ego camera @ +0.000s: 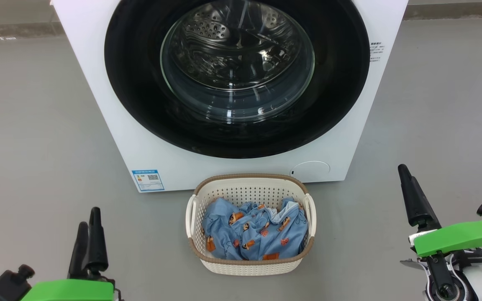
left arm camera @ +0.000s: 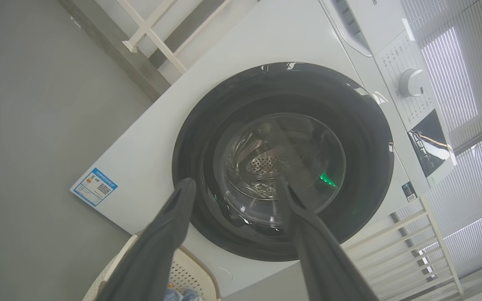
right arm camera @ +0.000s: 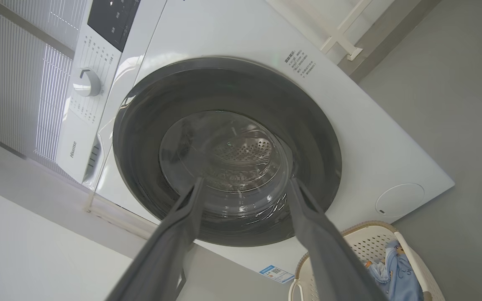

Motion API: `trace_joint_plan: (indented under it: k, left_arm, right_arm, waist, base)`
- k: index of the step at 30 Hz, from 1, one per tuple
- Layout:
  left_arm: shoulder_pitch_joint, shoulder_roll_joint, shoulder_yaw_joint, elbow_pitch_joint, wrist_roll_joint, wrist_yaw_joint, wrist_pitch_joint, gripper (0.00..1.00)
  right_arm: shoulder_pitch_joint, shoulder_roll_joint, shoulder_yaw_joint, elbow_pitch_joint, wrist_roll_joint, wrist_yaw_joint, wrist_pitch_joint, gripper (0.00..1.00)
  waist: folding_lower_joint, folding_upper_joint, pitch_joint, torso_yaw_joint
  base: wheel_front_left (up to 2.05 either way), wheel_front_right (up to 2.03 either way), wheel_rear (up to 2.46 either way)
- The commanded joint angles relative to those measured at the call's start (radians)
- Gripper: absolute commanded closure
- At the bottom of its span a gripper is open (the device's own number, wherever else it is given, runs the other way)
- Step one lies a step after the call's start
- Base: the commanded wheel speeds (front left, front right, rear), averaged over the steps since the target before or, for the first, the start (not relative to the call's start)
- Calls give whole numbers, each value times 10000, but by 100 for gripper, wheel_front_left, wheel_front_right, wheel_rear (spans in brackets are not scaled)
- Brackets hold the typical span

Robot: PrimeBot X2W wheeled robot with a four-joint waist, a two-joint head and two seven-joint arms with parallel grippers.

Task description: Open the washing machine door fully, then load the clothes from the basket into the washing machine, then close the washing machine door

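Clearly, the washing machine door (ego camera: pixel 140 83) was shut, with its black rim lying flat on the front of the washing machine (ego camera: pixel 149 159). The head view cut off the top of the machine and the upper part of the rim. Through the bulging glass the steel drum (ego camera: pixel 224 29) was seen only in part, broken up by reflections.

The basket (ego camera: pixel 249 265) stood on the grey floor (ego camera: pixel 36 146) at 6 o'clock from the door, just beside the machine front. The clothes (ego camera: pixel 253 234) lay crumpled inside it. How many garments there were I could not tell, because the folds hid one another. A blue label (ego camera: pixel 148 180) sat at 7 o'clock from the door and a round flap (ego camera: pixel 310 170) at 5 o'clock. The small print on the label was too small to read.

The left pincer (left arm camera: pixel 236 186) hung in the air at 8 o'clock from the basket, well apart from it. In its wrist view its fingers stood wide apart and held nothing; in the head view they overlapped. The right pincer (right arm camera: pixel 247 184), at 3 o'clock from the basket, also had its fingers spread and empty. In the head view only one of its fingers could be seen. Both wrist views showed just a corner of the basket at the bottom edge.
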Motion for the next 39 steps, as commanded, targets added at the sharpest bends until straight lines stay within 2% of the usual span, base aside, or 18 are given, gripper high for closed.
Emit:
trace_joint_plan:
  k: [1,9,15,26,39]
  left_arm:
    - [-529,221,149,-204,414,-50,-144,0]
    - [-576,273,91,-3,1569,-55,-379,0]
    - [-631,281,83,137,2349,-58,-526,0]
    - [-769,338,21,313,4361,77,-850,0]
    - [-768,352,-42,441,6243,355,-1233,0]
  right_arm:
    - [-620,-243,170,-200,-525,24,-158,0]
    - [-762,-347,321,83,-2211,26,-395,0]
    - [-886,-409,431,338,-3011,26,-543,0]
    - [-1092,-524,697,680,-5101,28,-869,0]
    - [-1229,-693,1075,819,-6682,30,-1254,0]
  waist:
    - [0,0,-3,4]
    - [0,0,-29,11]
    - [0,0,-58,16]
    - [0,0,-128,41]
    - [-1,0,-200,35]
  base:
    - [0,0,0]
    - [0,0,0]
    - [0,0,0]
    - [0,0,0]
    - [0,0,0]
